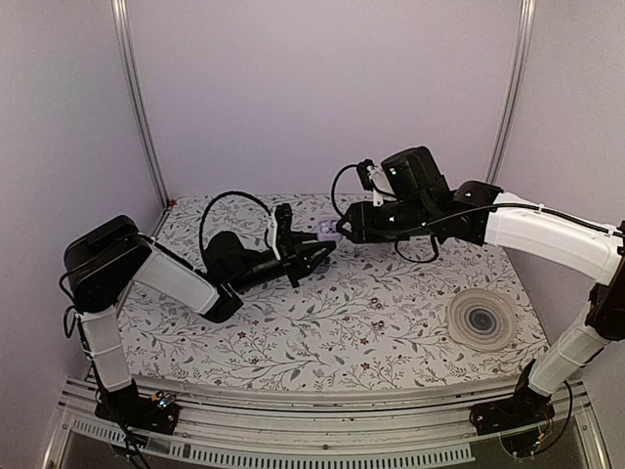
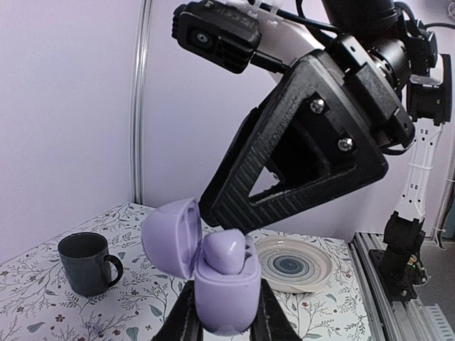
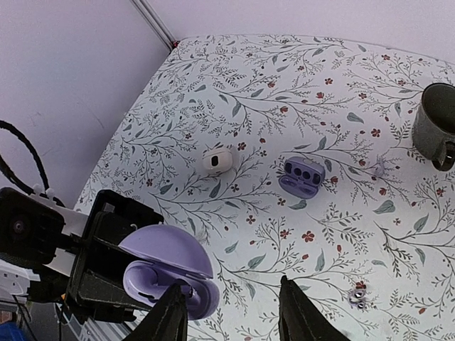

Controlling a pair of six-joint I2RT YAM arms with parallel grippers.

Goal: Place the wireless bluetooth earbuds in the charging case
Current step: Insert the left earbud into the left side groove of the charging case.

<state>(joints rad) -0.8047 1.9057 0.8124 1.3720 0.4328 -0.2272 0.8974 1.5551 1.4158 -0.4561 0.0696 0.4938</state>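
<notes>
The lilac charging case (image 2: 226, 291) is upright with its lid (image 2: 169, 238) swung open, and my left gripper (image 2: 226, 314) is shut on its lower half. One lilac earbud (image 2: 227, 250) sits in the case, its top sticking out. My right gripper (image 3: 231, 312) hovers right over the case (image 3: 167, 273), open, nothing between its fingers; its left finger (image 3: 169, 316) is by the case's rim. In the top view both grippers meet at the case (image 1: 332, 233) above the table's far middle. A small lilac piece (image 3: 379, 168), possibly an earbud, lies near the mug.
A dark mug (image 3: 435, 122) stands on the floral cloth. On the cloth also lie a white round piece (image 3: 217, 160), a small purple open holder with sockets (image 3: 303, 176) and a tiny shiny item (image 3: 359, 295). A spiral-patterned plate (image 1: 480, 319) sits at the near right.
</notes>
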